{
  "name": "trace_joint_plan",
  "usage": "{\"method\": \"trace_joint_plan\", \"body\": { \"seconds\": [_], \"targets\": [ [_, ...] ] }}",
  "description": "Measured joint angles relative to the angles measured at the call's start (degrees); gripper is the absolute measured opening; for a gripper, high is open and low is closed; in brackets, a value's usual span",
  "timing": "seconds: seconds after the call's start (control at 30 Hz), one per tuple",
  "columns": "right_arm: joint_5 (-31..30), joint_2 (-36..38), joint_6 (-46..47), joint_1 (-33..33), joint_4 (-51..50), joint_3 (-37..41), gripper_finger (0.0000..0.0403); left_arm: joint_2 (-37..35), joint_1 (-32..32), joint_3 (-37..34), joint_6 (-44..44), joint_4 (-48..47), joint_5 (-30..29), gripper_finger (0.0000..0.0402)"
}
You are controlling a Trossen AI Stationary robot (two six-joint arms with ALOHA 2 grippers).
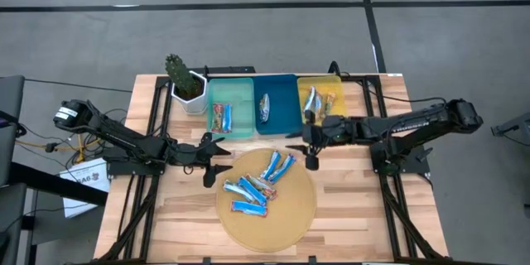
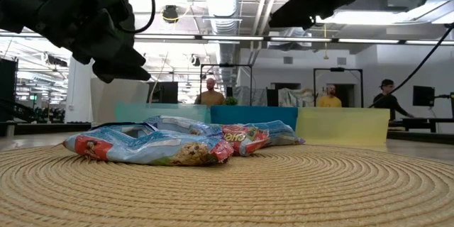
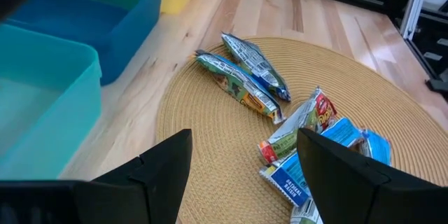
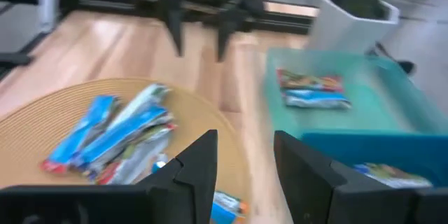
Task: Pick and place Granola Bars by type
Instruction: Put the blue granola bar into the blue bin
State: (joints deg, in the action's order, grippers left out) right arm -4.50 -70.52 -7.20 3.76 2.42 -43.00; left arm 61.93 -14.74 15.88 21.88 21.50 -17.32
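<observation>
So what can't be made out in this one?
- Number of bars in the pile on the round mat: they overlap in the high view, and the nearest wrapper blocks the rest in the low view.
- Wrapper print: too small from above, blurred in the right wrist view.
- Yellow tray contents: partly covered by the right arm.
- Teal tray and blue tray insides: cut off in the left wrist view.

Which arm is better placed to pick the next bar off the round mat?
Probably the left. The left gripper is open beside the mat, level with the pile of bars. The right gripper, also open, hangs at the mat's far edge near the trays.
</observation>
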Motion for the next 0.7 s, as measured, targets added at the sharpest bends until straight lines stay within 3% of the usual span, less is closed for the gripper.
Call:
{"method": "trace_joint_plan", "body": {
  "seconds": [0.17,0.7],
  "targets": [
    [3.2,0.0,-4.0,2.3,-1.0,0.0,0.0133,0.0,0.0,0.0,1.6,0.0,-0.1,0.0249],
    [3.0,-0.1,-9.6,5.1,-8.2,0.0,0.0134,0.0,0.0,0.0,3.6,4.0,-3.5,0.0249]
  ]
}}
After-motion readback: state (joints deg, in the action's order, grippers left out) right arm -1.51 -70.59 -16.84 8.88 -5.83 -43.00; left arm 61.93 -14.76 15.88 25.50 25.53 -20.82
